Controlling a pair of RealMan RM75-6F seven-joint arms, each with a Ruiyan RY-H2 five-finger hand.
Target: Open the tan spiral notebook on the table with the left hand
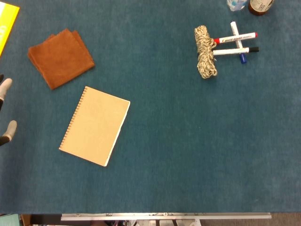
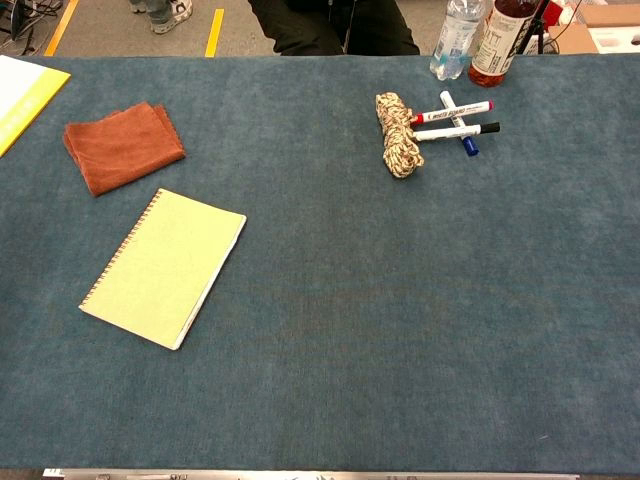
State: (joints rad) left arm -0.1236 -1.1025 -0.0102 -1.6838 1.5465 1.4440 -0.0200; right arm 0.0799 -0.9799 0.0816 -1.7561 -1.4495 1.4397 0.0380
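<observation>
The tan spiral notebook [image 1: 95, 125] lies closed and flat on the blue table, left of centre, its wire spine along the left edge; it also shows as the notebook [image 2: 165, 265] in the chest view. My left hand [image 1: 5, 110] peeks in at the far left edge of the head view, only pale fingertips visible, apart and holding nothing, well left of the notebook. The chest view does not show it. My right hand appears in neither view.
A folded brown cloth [image 1: 60, 57] lies beyond the notebook. A coil of rope [image 1: 205, 58] and markers [image 1: 236, 42] sit at the far right. Two bottles [image 2: 478, 35] stand at the back edge. A yellow-edged sheet [image 2: 22, 95] lies at the far left.
</observation>
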